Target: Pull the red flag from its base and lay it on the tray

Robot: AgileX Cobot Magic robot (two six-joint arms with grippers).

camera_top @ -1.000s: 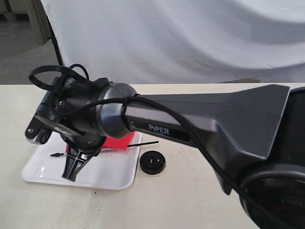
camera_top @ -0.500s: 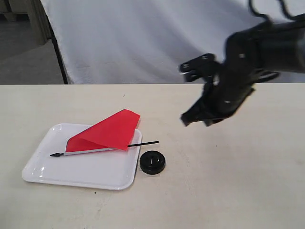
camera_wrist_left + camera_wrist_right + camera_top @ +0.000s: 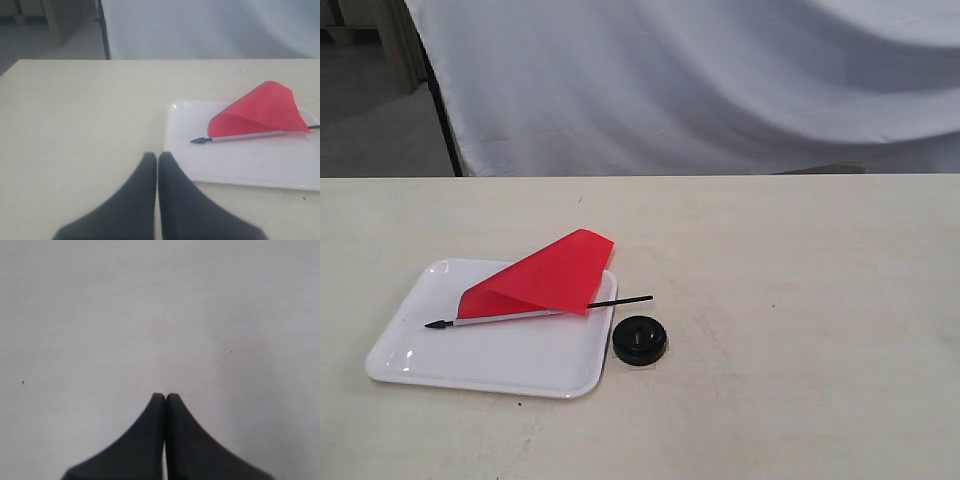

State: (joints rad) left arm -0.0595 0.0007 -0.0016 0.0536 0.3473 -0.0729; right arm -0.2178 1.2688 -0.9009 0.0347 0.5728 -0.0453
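Observation:
The red flag (image 3: 548, 275) lies flat on the white tray (image 3: 430, 365); its black lower end sticks out over the tray's right rim. The round black base (image 3: 640, 340) stands on the table just right of the tray, with nothing in its hole. No arm shows in the exterior view. In the left wrist view my left gripper (image 3: 158, 156) is shut and holds nothing, a short way from the tray (image 3: 240, 167) and the flag (image 3: 262, 110). The right wrist view shows my right gripper (image 3: 165, 396) shut over bare tabletop, also holding nothing.
A white cloth backdrop (image 3: 720, 80) hangs behind the beige table (image 3: 800, 300). A dark stand leg (image 3: 442, 110) rises at the back left beside the cloth.
The right arm, which reached over the tray a second ago, has pulled back to the right and left the exterior view. The flag stays lying on the tray.

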